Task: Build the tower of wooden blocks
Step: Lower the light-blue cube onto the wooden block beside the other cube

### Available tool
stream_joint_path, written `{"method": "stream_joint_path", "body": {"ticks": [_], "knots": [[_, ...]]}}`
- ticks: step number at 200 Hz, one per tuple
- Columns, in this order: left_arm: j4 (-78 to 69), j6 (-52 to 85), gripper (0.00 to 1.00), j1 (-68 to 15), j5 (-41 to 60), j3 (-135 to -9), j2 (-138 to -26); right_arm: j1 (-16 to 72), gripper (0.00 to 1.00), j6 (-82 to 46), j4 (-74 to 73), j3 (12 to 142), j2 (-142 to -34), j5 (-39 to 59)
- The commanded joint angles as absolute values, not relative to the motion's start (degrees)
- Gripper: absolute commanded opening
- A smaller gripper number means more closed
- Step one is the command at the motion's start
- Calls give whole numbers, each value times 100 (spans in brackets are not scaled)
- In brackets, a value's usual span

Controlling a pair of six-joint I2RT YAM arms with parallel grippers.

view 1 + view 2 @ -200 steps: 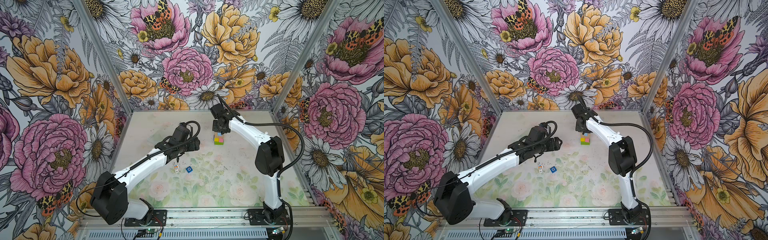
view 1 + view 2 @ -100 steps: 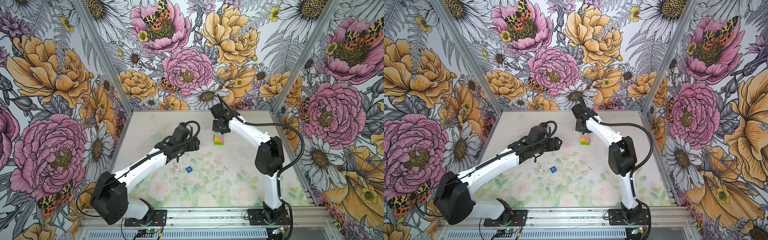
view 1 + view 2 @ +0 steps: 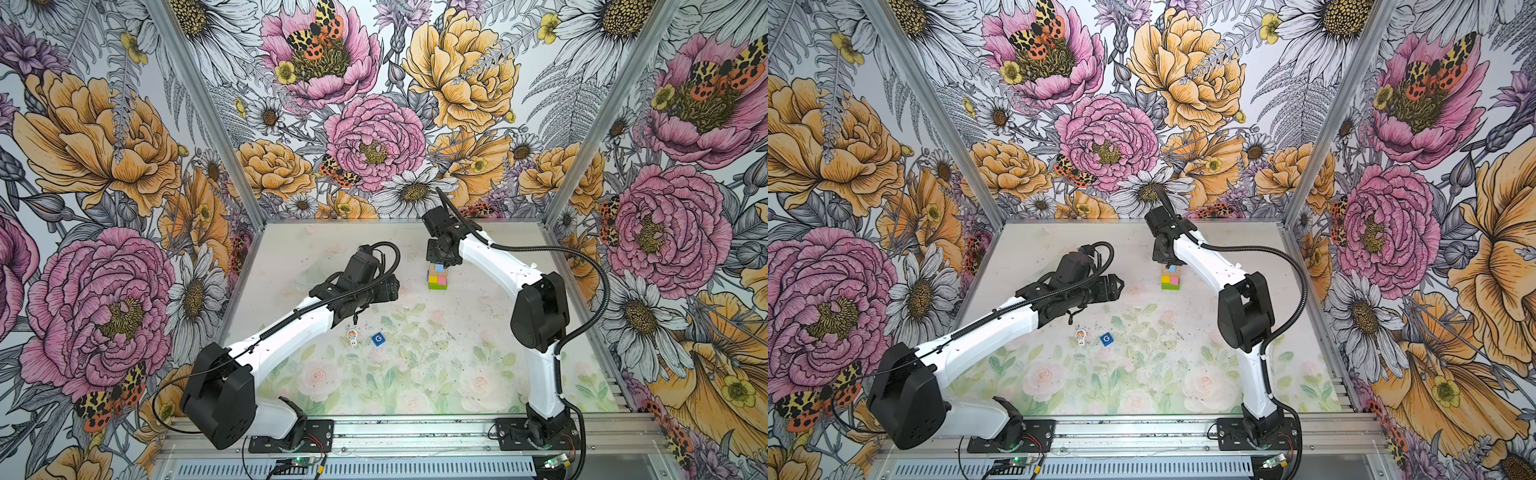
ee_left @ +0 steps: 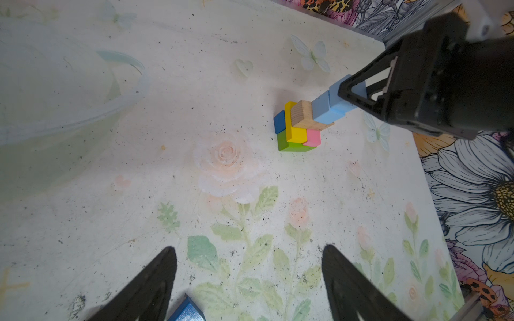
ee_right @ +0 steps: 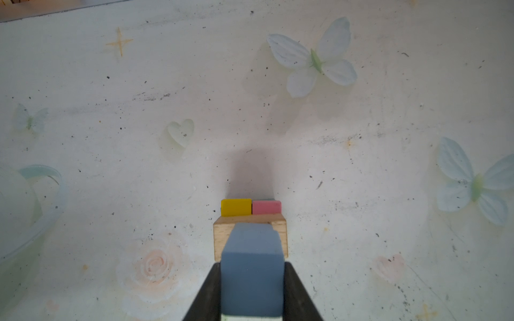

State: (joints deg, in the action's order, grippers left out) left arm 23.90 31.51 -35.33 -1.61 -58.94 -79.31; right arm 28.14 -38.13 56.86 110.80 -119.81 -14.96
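Floral wallpaper (image 3: 374, 137) closes in three sides of a pale, flower-printed counter (image 3: 457, 374). Near its back the wood block tower (image 3: 437, 276) stands upright, its long axis vertical. The right tool (image 3: 441, 262) comes straight down on it from above, clamped on a light blue cube (image 4: 340, 97).

On the nearer half of the counter, well apart from the tower, a toy figure (image 3: 352, 337) lies flat just beside a dark blue letter cube (image 3: 377, 339) marked G. The clear container (image 4: 139, 83) off to the left is only part of the counter's print. Nothing lies between the tower and the left tool (image 3: 1115, 286), which hangs above the counter with its jaws spread wide and empty, pointing toward the tower.

Both top views give only a small coloured stack, its top hidden under the right tool. The left wrist view shows the layers from the side:
- a green brick (image 4: 294, 146) at the bottom, with a dark blue block (image 4: 279, 121) beside it
- a yellow brick (image 4: 297, 133) and a pink brick (image 4: 313, 137)
- a tan brick (image 4: 303, 115) lying flat across those two
- a lower light blue cube (image 4: 322, 111)
- the held cube against that one, slightly offset

The right wrist view looks down the stack. The held cube fills the gap between the fingers (image 5: 205, 294), tan, yellow and pink show beyond it, and green and dark blue are hidden.
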Motion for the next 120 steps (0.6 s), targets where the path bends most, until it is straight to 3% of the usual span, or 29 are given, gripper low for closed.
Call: {"method": "stream_joint_path", "body": {"ticks": [1, 120], "knots": [[2259, 3084, 83, -3490, -35, -5915, -7910, 2788, 27, -3832, 5625, 11167, -12021, -1452], [2267, 3077, 82, -3489, -70, -5897, -7910, 2797, 32, -3852, 5579, 11127, -12021, -1391]]}}
